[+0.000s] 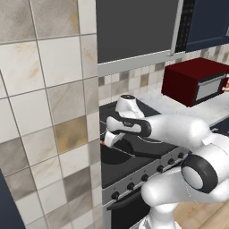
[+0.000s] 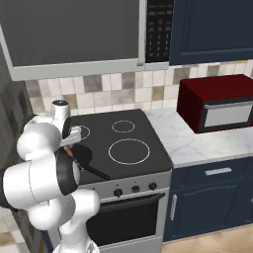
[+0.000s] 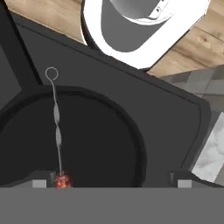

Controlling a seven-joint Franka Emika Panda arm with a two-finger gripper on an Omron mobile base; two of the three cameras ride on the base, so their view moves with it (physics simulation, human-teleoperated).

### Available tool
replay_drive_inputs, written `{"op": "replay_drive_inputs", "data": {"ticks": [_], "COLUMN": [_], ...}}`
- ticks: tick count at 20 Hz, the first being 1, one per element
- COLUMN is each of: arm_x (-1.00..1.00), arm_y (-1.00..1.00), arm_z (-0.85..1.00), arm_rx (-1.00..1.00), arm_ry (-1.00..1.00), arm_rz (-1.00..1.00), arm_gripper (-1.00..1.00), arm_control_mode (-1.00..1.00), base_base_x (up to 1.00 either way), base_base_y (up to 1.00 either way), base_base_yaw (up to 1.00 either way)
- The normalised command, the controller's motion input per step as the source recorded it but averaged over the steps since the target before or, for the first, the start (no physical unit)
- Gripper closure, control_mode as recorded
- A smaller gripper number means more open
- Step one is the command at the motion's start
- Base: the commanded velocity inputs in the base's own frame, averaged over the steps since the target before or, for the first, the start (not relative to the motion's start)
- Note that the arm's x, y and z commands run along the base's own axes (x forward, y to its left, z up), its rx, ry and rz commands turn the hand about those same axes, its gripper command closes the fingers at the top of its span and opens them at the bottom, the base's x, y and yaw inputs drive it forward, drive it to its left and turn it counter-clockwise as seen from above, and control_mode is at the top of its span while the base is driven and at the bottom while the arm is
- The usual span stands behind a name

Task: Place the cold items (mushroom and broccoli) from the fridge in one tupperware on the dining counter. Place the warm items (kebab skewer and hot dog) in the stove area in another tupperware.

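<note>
Black stove up front with the marble desk and red microwave to its right, and a dark pan sits on the stove's near left corner. The pincer hovers just over that pan, fingertips spread wide, the skewer's meat end between them. In the pan lies the kebab skewer, ring end pointing away, meat beside one fingertip.
</note>
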Motion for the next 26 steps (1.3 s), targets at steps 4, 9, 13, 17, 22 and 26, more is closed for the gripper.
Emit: {"op": "replay_drive_inputs", "data": {"ticks": [4, 9, 13, 17, 22, 26], "arm_x": [0.45, 0.3, 0.21, 0.26, 0.39, 0.26], "arm_y": [0.0, 0.0, 0.01, 0.06, 0.07, 0.11], "arm_z": [-0.61, -0.4, -0.44, -0.38, -0.36, -0.45], "arm_rx": [0.0, 0.0, 0.0, 0.0, 0.0, -0.01], "arm_ry": [0.02, 0.0, 0.0, 0.0, 0.0, 0.0], "arm_rz": [0.0, 0.0, 0.0, -0.01, -0.01, -0.01], "arm_gripper": [-1.0, -1.0, -1.0, -1.0, -1.0, -1.0], "arm_control_mode": [-1.0, -1.0, -1.0, -1.0, -1.0, -1.0], "base_base_x": [0.0, 0.0, 0.0, 0.0, 0.0, 0.0], "base_base_y": [0.0, 0.0, 0.0, 0.0, 0.0, 0.0], "base_base_yaw": [0.0, 0.0, 0.0, 0.0, 0.0, 0.0]}}
